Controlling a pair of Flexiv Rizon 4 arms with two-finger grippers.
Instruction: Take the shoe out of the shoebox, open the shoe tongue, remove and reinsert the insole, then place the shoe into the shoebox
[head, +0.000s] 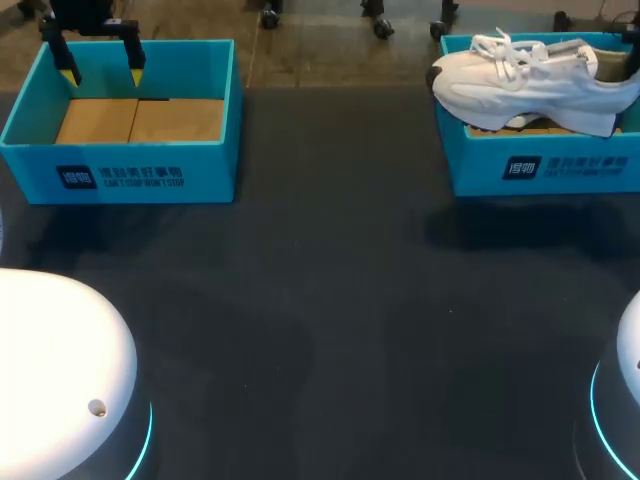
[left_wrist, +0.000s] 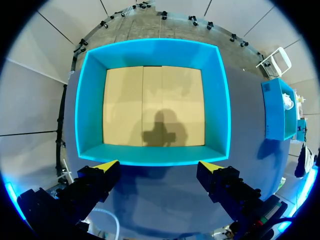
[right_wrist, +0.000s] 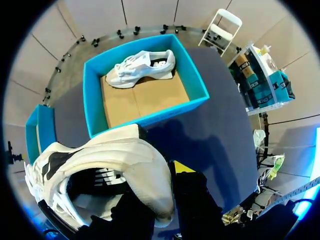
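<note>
Left hand: open, empty, hovering over the near wall of the vacant left shoebox. The shoe hangs above the right shoebox, its long axis across the counter, toe toward centre. Right hand: clamped on the heel collar. Assessment: the right arm carries the shoe, and the left is well apart.

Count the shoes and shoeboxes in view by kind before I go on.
Shoeboxes: 2 (left shoebox, empty; right shoebox)
Shoes: 2 (held shoe; boxed shoe lying inside the right shoebox)
Total: 4
</note>
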